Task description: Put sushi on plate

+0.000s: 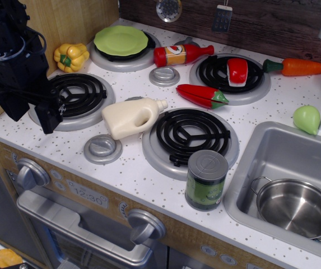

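The sushi (237, 71), a glossy red top on a white base, sits on the back right burner (229, 78). The lime-green plate (120, 40) lies on the back left burner. My black gripper (52, 115) hangs at the far left over the front left burner (76, 98), far from both the sushi and the plate. Its fingers point down and nothing shows between them; they are open.
A red ketchup bottle (181, 54) lies between the back burners. A red chili pepper (202, 96), cream jug (132, 117), green can (206, 180), yellow pepper (70, 56), carrot (300, 68) and green pear (307, 119) are around. The sink (261, 151) holds a steel pot (296, 207).
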`<state>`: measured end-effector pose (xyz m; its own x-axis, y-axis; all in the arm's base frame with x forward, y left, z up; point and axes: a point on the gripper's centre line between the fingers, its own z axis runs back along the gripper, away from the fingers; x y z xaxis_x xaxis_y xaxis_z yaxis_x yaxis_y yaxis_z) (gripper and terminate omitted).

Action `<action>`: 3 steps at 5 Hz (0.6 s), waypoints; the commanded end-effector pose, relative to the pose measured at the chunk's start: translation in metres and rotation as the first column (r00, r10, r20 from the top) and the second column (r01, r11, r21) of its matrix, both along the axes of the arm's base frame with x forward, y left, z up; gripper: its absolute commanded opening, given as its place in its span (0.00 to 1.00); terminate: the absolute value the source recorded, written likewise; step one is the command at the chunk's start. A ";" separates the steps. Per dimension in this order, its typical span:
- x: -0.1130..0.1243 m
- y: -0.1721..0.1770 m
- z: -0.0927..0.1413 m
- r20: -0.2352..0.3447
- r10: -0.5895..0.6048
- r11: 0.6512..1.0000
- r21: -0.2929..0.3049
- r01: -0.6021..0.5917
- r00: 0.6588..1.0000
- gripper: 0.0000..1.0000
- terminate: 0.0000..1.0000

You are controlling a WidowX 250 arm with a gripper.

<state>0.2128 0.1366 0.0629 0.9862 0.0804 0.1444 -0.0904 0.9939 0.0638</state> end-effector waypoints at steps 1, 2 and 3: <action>0.000 0.000 0.000 0.000 0.000 1.000 0.000 0.000 1.000 1.00 0.00; 0.023 -0.018 0.009 0.065 0.118 0.991 0.054 -0.121 0.991 1.00 0.00; 0.044 -0.042 0.030 0.125 0.177 0.982 0.037 -0.183 0.976 1.00 0.00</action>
<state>0.2613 0.0767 0.0911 0.9307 0.2847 0.2295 -0.3123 0.9453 0.0938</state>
